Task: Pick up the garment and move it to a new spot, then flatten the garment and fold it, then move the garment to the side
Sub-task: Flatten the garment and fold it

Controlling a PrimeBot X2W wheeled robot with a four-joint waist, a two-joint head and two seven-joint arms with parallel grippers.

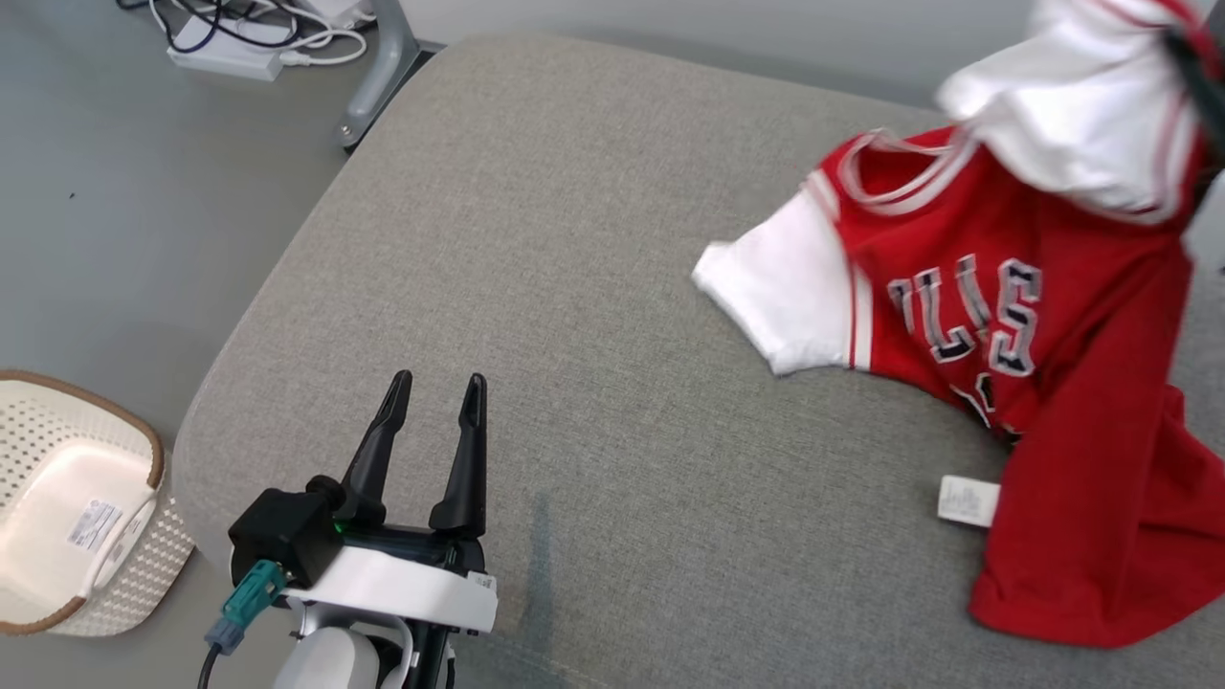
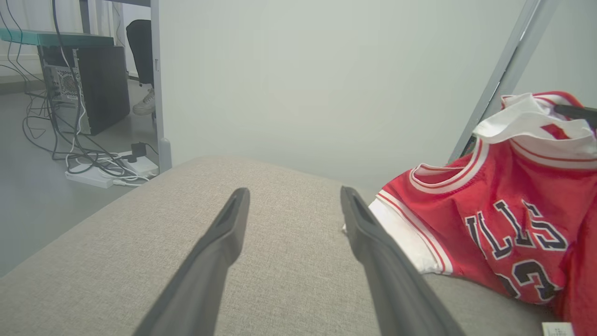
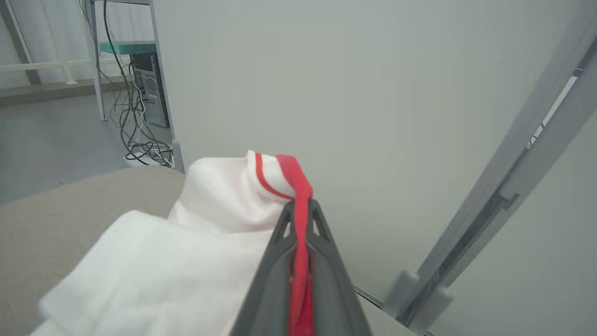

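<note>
The garment (image 1: 1034, 316) is a red jersey with white sleeves and dark lettering, spread over the right side of the grey cushioned surface (image 1: 536, 287). Its upper sleeve is lifted off the surface at the top right. My right gripper (image 3: 301, 210) is shut on the red and white sleeve hem of the garment (image 3: 219, 224), and its dark finger shows at the head view's top right corner (image 1: 1196, 67). Over the near left part of the surface my left gripper (image 1: 435, 392) stands open with nothing in it. From the left wrist, the garment (image 2: 503, 214) lies to the right of the open fingers (image 2: 224, 242).
A white perforated basket (image 1: 67, 507) stands on the floor at the lower left. A power strip with cables (image 1: 239, 48) and a grey metal leg (image 1: 378, 77) are on the floor beyond the far left corner. A grey frame post (image 3: 508, 186) rises behind the surface.
</note>
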